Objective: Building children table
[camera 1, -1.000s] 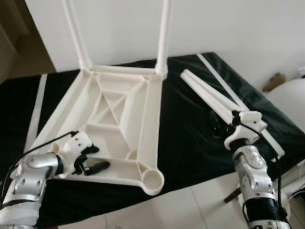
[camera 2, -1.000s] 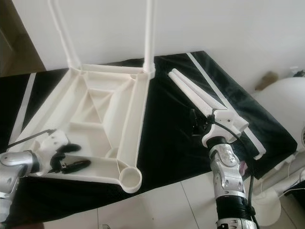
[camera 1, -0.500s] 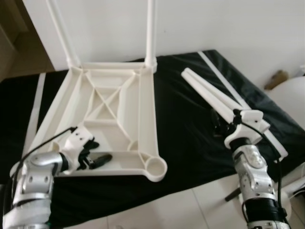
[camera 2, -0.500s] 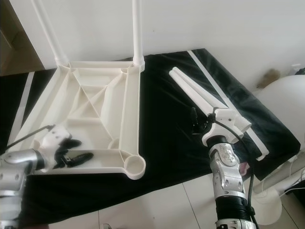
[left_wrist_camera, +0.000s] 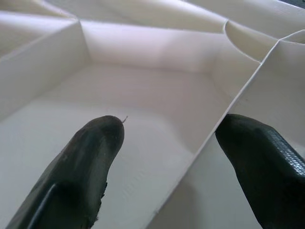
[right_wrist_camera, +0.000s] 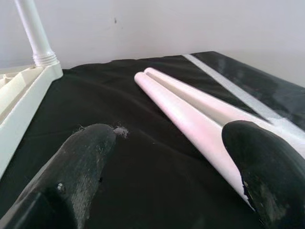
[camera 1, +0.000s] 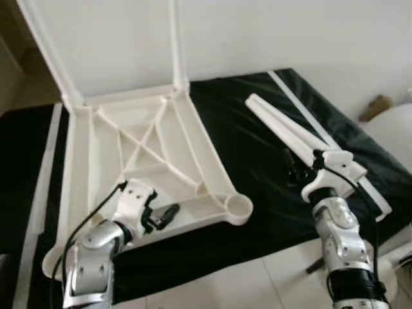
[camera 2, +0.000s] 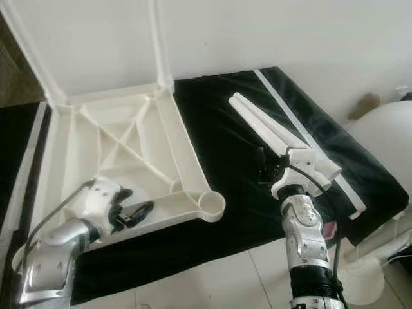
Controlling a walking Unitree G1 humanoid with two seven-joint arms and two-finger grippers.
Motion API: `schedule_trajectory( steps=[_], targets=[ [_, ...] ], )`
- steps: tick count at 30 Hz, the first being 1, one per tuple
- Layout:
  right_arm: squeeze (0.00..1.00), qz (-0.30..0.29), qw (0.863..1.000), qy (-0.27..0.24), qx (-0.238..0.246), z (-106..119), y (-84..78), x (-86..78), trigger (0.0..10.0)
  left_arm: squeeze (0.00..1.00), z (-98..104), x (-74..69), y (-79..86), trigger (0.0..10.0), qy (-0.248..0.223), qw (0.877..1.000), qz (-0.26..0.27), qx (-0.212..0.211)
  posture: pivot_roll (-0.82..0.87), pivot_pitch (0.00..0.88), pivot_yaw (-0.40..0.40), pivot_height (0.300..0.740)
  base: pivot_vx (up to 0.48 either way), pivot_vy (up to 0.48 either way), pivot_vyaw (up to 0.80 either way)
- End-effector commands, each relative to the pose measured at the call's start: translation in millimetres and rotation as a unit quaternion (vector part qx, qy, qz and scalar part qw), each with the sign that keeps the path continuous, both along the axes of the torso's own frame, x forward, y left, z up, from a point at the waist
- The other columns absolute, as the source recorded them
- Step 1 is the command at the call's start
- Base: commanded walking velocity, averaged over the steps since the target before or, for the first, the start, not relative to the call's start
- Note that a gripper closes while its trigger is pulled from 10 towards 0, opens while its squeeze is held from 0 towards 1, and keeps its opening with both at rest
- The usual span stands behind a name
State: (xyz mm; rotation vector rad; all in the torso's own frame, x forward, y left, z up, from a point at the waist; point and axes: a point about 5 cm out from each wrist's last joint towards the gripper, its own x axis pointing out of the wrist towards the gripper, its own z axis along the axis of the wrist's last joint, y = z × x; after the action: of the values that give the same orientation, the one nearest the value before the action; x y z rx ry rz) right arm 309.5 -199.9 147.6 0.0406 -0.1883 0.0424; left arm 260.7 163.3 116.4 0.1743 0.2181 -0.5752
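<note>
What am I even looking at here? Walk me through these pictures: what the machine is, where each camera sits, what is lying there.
This is a humanoid robot with two silver arms, each ending in two black fingers. The two wide pictures come from cameras in its head, looking down. The two close ones come from cameras on its wrists, looking along the fingers.

On the black cloth lies a white plastic table top, upside down, with two legs already standing at its far corners. Two loose table legs lie to the right.

The left gripper straddles a rib at the top's near edge, fingers apart. The right gripper hovers open by the loose legs, holding nothing.
</note>
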Motion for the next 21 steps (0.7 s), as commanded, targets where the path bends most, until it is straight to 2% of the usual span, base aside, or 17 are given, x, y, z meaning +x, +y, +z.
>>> schedule_trajectory(
  steps=[1,2,3,4,5,7,9,12,13,16,20,21],
  targets=[
    [0.0,0.006,1.0,0.002,0.0,-1,3.1,1.4,10.0,0.0,-7,-9.5,-5.8,10.0,0.004,0.999,-0.037,-0.01,0.04,0.052,0.006,0.74,0.0,0.0,0.0],
    [0.0,0.006,1.0,0.002,0.0,-1,3.1,1.4,10.0,0.0,-7,-9.5,-5.8,10.0,0.004,0.999,-0.037,-0.01,0.04,0.052,0.006,0.74,0.0,0.0,0.0],
    [0.0,0.005,1.0,0.002,0.0,-1,2.7,1.5,10.0,0.0,-5,-13.0,-9.6,10.0,-0.006,0.998,-0.067,-0.015,0.04,0.052,0.006,0.74,0.0,0.0,0.0],
    [0.0,0.004,1.0,0.001,-0.002,-1,1.5,1.6,10.0,0.0,2,-18.8,-18.4,10.0,-0.036,0.991,-0.128,-0.016,0.04,0.049,0.003,0.74,0.0,0.0,0.0],
    [0.0,0.003,1.0,0.001,-0.004,-1,1.1,1.7,10.0,0.0,6,-19.9,-22.1,10.0,-0.049,0.989,-0.139,-0.018,0.04,0.043,0.003,0.74,0.0,0.0,0.0],
    [0.0,0.003,1.0,0.001,-0.005,-1,0.8,1.7,10.0,0.0,9,-20.6,-24.4,10.0,-0.057,0.987,-0.146,-0.02,0.04,0.043,0.003,0.74,0.0,0.0,0.0],
    [0.0,-0.007,1.0,-0.003,-0.008,1,-2.5,2.3,10.0,0.0,21,-16.1,-35.1,10.0,-0.075,0.984,-0.152,-0.049,0.03,0.038,0.004,0.74,0.0,0.0,0.0],
    [0.0,-0.027,0.999,-0.012,-0.019,5,-7.4,2.8,10.0,0.0,31,-11.9,-46.5,10.0,-0.104,0.981,-0.151,-0.056,0.02,0.038,0.005,0.74,0.0,0.0,0.0],
    [0.0,-0.027,0.999,-0.012,-0.019,5,-7.4,2.8,10.0,0.0,31,-11.9,-46.5,10.0,-0.104,0.981,-0.151,-0.056,0.02,0.038,0.005,0.74,0.0,0.0,0.0],
    [0.0,-0.066,0.997,-0.02,-0.025,10,-15.6,3.1,10.0,0.0,36,-5.0,-66.8,10.0,-0.093,0.981,-0.136,-0.098,0.01,0.037,0.009,0.74,0.0,0.0,0.0],
    [0.0,-0.084,0.996,-0.021,-0.022,12,-19.7,3.0,10.0,0.0,36,-1.6,-75.0,10.0,-0.086,0.982,-0.133,-0.103,0.01,0.039,0.008,0.74,0.0,0.0,0.0],
    [0.0,-0.119,0.993,-0.008,-0.026,12,-26.5,3.1,10.0,0.0,44,13.9,-83.3,10.0,-0.107,0.98,-0.112,-0.126,0.0,0.041,0.003,0.74,0.0,0.0,0.0]
  ],
)
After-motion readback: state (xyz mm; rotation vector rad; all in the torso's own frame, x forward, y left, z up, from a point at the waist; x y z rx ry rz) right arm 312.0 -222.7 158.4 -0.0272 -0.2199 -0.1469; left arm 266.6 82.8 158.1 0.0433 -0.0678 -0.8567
